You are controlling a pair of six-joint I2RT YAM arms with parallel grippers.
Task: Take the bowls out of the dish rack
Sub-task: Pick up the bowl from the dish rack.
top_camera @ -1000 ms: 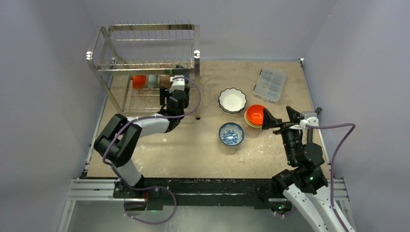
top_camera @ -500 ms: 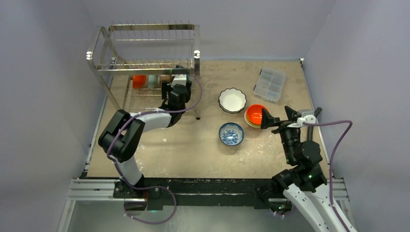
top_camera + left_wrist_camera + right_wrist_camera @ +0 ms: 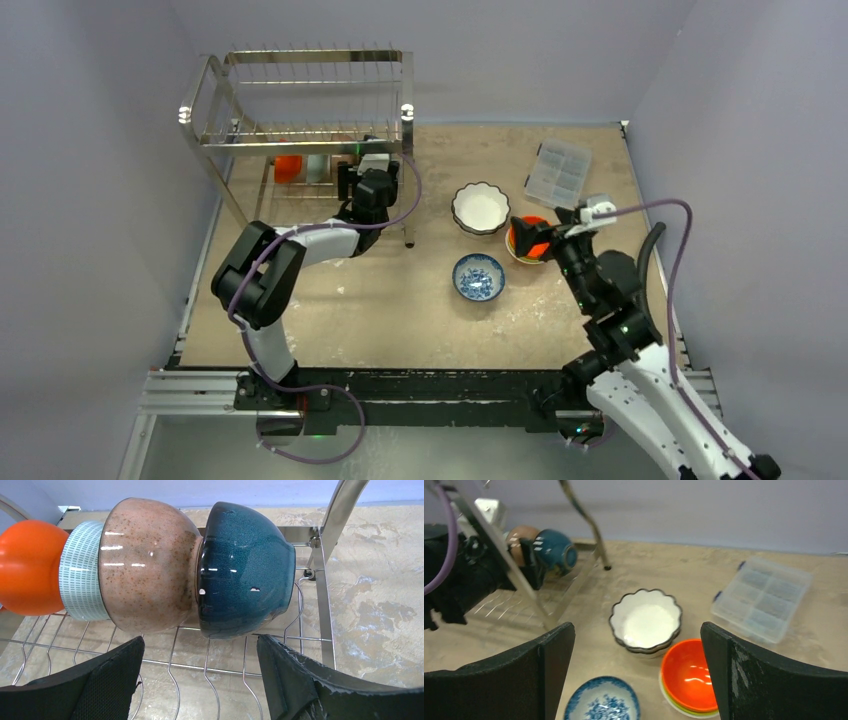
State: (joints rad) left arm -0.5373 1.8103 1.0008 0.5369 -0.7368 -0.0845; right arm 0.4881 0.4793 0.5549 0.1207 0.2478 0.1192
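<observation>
The dish rack [image 3: 300, 100] stands at the far left of the table. On its lower tier several bowls lie on their sides in a row: teal [image 3: 245, 570], speckled tan [image 3: 145, 570], pale striped [image 3: 82, 575] and orange [image 3: 30, 572]. My left gripper [image 3: 199, 647] is open just short of the teal and tan bowls, touching neither. On the table sit two nested white scalloped bowls [image 3: 480, 207], a blue-patterned bowl [image 3: 479, 276] and an orange bowl [image 3: 528, 238] nested in a yellow-green one. My right gripper [image 3: 545, 225] hovers open and empty above the orange bowl.
A clear plastic compartment box [image 3: 558, 173] lies at the far right of the table. The rack's steel post [image 3: 325, 580] stands just right of the teal bowl. Its wire floor [image 3: 210, 670] runs under my left fingers.
The right arm has swung left and forward, bringing its open gripper over the orange bowl on the table. The left gripper has edged slightly closer to the rack.
</observation>
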